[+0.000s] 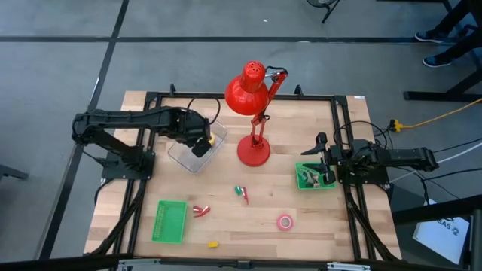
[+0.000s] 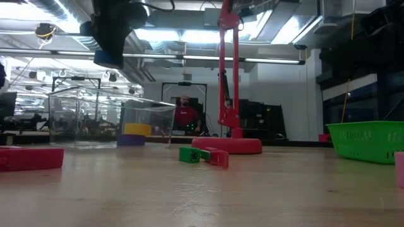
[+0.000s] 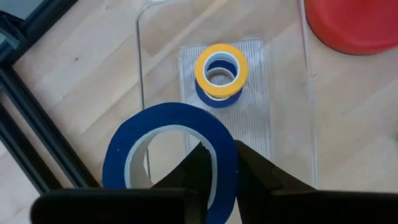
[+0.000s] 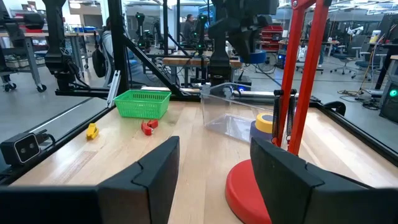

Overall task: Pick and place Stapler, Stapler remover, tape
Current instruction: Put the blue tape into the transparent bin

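blue tape roll held over the clear box

the bench (image 1: 301,218) carries a red lamp (image 1: 254,90) between the two arms. the left hand (image 3: 217,163) hangs above the clear box (image 1: 194,154), its fingers pinching the rim of a blue tape roll (image 3: 168,152). directly beneath it, inside the box, a yellow tape roll (image 3: 221,69) lies on another blue roll (image 3: 214,99). the right hand (image 4: 214,162), fingers spread wide, waits over a small green basket (image 1: 315,177), well apart from the left hand. a pink tape roll (image 1: 285,221) lies on the bench near the right hand.
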Tool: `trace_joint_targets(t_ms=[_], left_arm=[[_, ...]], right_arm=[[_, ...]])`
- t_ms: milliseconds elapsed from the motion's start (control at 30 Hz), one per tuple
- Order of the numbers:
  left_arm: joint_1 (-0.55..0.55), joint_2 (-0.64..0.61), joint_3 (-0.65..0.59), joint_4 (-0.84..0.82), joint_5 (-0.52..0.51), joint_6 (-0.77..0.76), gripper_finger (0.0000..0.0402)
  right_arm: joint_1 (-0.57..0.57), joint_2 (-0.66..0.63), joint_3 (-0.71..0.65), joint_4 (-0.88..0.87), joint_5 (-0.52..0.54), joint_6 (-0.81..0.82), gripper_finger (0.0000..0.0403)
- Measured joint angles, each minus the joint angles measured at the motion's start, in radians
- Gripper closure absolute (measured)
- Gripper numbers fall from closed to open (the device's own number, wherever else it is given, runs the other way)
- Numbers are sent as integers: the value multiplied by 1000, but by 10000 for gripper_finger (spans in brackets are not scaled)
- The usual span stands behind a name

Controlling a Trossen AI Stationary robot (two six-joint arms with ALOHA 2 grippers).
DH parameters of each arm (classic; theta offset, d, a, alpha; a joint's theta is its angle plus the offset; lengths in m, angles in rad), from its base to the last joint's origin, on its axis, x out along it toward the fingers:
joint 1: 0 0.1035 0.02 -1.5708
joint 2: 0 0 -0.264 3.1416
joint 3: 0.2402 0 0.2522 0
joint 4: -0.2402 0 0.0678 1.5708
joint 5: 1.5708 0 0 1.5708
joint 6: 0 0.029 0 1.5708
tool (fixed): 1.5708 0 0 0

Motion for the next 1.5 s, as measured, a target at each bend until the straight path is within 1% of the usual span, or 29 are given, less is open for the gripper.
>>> trace_joint_targets(t_ms=[233, 500, 633, 900, 1133, 1267, 1500], left_arm=[[12, 41, -1, 1, 1, 15, 355], [11, 40, -2, 5, 4, 26, 355], [11, 40, -2, 5, 26, 16, 358], [25, 40, -66, 16, 50, -15, 355], [29, 40, -67, 34, 52, -14, 354], [33, 40, -84, 53, 108, -15, 357], [32, 40, -182, 190, 179, -14, 354]], right_arm=[[0, 0, 0, 0, 0, 0, 204], [0, 0, 0, 0, 0, 0, 204], [0, 0, 0, 0, 0, 0, 204], [0, 0, 0, 0, 0, 0, 204], [0, 0, 0, 0, 0, 0, 204], [0, 0, 0, 0, 0, 0, 204], [0, 0, 0, 0, 0, 0, 204]])
